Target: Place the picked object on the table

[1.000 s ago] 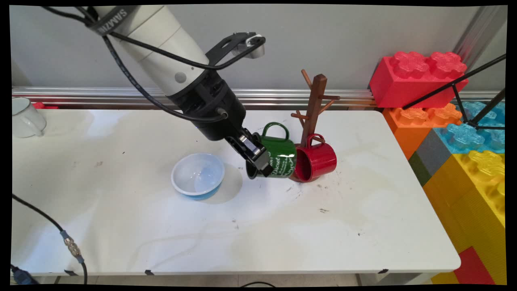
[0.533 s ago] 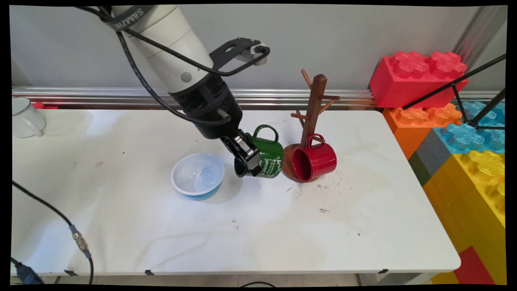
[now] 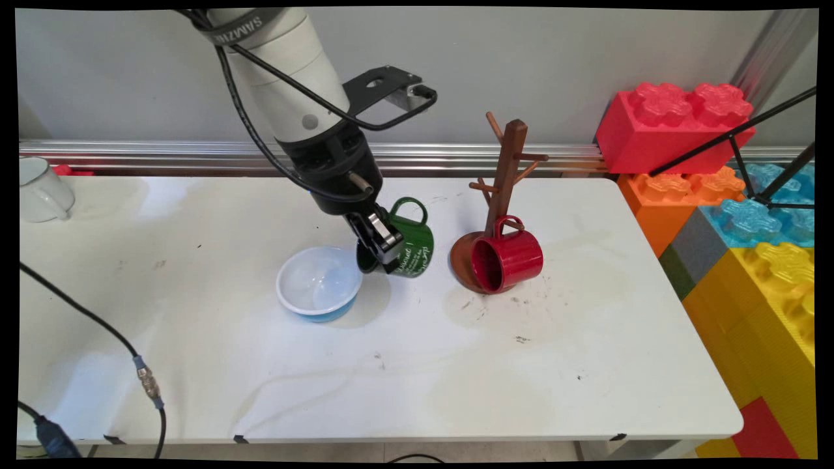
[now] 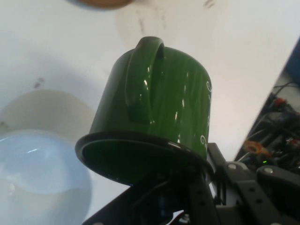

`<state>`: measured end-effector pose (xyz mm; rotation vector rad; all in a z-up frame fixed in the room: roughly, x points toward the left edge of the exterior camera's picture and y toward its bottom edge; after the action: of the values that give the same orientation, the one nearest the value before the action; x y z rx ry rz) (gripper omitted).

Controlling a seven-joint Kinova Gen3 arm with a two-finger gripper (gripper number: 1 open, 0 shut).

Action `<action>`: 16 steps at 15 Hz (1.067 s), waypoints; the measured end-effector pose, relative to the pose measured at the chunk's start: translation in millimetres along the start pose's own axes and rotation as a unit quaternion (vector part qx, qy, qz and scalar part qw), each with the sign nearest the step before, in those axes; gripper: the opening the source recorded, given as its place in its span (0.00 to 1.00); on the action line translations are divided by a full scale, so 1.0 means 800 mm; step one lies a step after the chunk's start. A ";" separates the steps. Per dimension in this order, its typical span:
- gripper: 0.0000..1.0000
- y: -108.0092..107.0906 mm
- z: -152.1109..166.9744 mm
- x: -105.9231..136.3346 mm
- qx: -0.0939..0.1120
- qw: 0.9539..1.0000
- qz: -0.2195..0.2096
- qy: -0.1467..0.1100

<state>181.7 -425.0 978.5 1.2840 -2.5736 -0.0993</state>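
I have the pincer point(image 3: 381, 244) clamped on the rim of the green mug point(image 3: 407, 244), which hangs tipped on its side above the table point(image 3: 417, 378). The pale bowl point(image 3: 319, 283) sits just left; the mug rack point(image 3: 502, 182) with the red mug point(image 3: 508, 257) stands to its right.

Counter point(image 3: 391, 378), free room: broad bare stretch along the near edge, corner to corner; open ground at the left half, between the far-left corner and the middle.

Obstacles, middle: blue-and-white bowl point(image 3: 318, 283); just beside it on the right, the pincer point(image 3: 376, 244) clamped on the rim of a tilted green mug point(image 3: 407, 244), held over the counter. A narrow gap separates that mug from the wooden mug tree point(image 3: 502, 189) and the red mug point(image 3: 508, 259) hanging on it.

Far-left corner: white mug point(image 3: 40, 189).

Right edge: stacked giant toy bricks point(image 3: 730, 215). Near-left corner: black cable point(image 3: 104, 339).
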 end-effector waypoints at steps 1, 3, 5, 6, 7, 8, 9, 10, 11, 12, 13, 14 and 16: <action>0.00 -0.003 0.000 0.001 0.005 1.000 0.001 -0.004; 0.00 -0.011 0.001 0.004 0.018 1.000 0.006 -0.014; 0.00 -0.025 0.001 0.006 0.038 0.999 0.013 -0.028; 0.00 -0.031 0.001 0.007 0.047 0.998 0.017 -0.034; 0.00 -0.040 0.001 0.008 0.058 0.997 0.023 -0.041; 0.00 -0.045 0.000 0.009 0.065 0.997 0.026 -0.045; 0.00 -0.053 0.000 0.010 0.074 0.995 0.031 -0.050; 0.00 -0.059 0.000 0.011 0.081 0.995 0.035 -0.054; 0.00 -0.068 0.000 0.011 0.091 0.993 0.040 -0.059; 0.00 -0.073 -0.001 0.012 0.097 0.992 0.045 -0.063; 0.00 -0.082 0.000 0.013 0.107 0.991 0.052 -0.068; 0.00 -0.092 0.000 0.015 0.118 0.988 0.062 -0.075; 0.00 -0.109 0.002 0.018 0.137 0.983 0.082 -0.087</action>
<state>241.0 -489.3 964.2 1.1895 -2.9135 0.1896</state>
